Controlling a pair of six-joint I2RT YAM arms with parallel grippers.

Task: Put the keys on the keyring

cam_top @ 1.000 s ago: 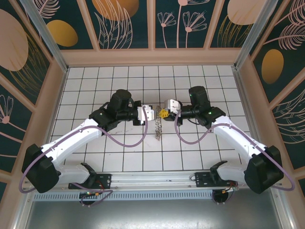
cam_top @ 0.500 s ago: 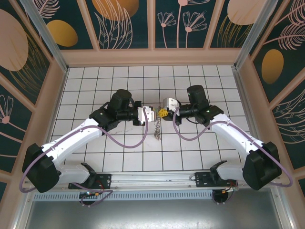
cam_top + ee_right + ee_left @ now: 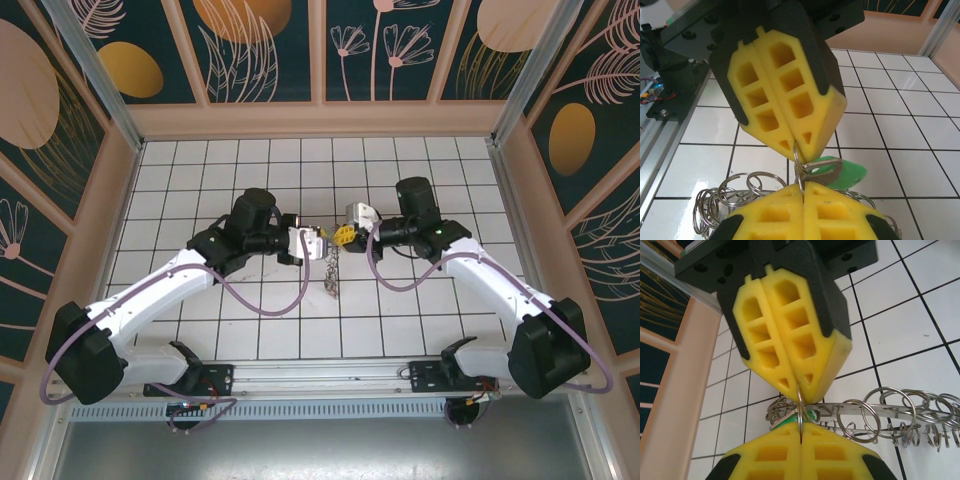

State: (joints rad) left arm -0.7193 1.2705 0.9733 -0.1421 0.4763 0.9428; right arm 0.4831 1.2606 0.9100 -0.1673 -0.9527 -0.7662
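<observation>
The keyring (image 3: pixel 330 266) hangs as a silvery chain of split rings between the two arms, above the tiles. My left gripper (image 3: pixel 320 241) and my right gripper (image 3: pixel 343 235) meet tip to tip, both shut on the same thin split ring. In the left wrist view my left gripper (image 3: pixel 801 436) pinches that ring from below, the right gripper (image 3: pixel 799 390) from above, with the keyring (image 3: pixel 890 411) trailing right. In the right wrist view my right gripper (image 3: pixel 803 188) grips it and a green key (image 3: pixel 842 172) sits on the ring beside the pads. Other keys are out of view.
The white tiled table (image 3: pixel 420 310) lies under the arms, walled by a wooden frame (image 3: pixel 120 200). The metal base rail (image 3: pixel 320 378) runs along the near edge. Loose rings of the chain bunch at the lower left (image 3: pixel 720 200).
The right gripper nudged left toward the left gripper and eased back slightly. The hanging chain swung a little. Both grips stayed shut.
</observation>
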